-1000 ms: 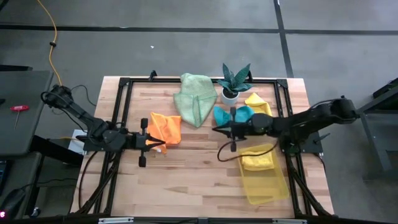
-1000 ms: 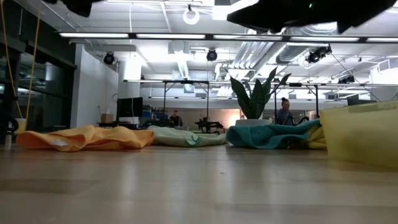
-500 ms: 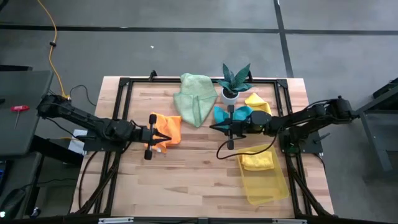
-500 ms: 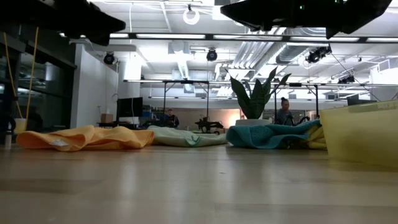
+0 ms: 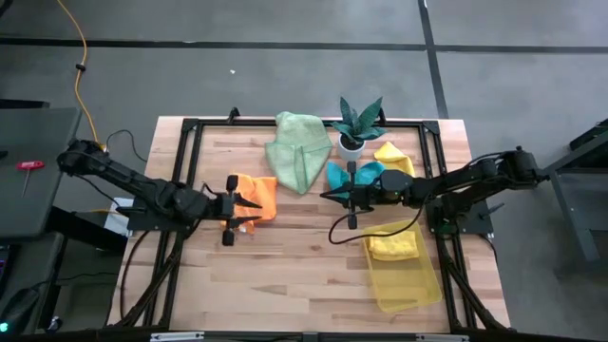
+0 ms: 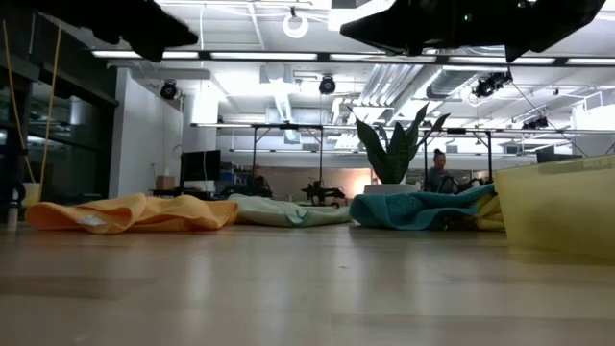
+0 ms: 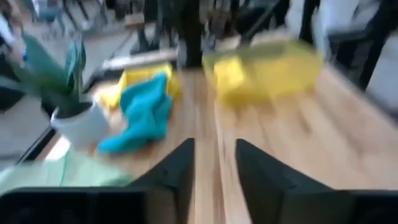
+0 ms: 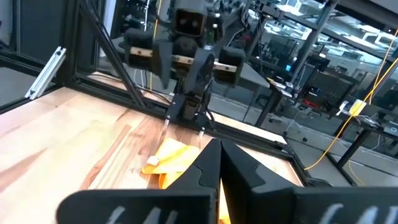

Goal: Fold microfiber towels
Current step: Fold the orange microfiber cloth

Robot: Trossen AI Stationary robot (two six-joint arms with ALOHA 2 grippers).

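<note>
High: straight down on the whole bench (image 5: 285, 266).
Low: level across the bench.
Wrists: close, facing each other.

The left wrist view is blurred; in the right one the orange towel (image 8: 166, 163) is partly hidden.

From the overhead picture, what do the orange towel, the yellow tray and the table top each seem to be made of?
Orange towel: soft matte cloth, lying crumpled in folds.
Yellow tray: probably rigid translucent plastic; wood shows through it.
Table top: light wooden planks, with visible grain and seams.

Bare table (image 5: 285, 256) front; tray (image 5: 404, 280) at right
</note>
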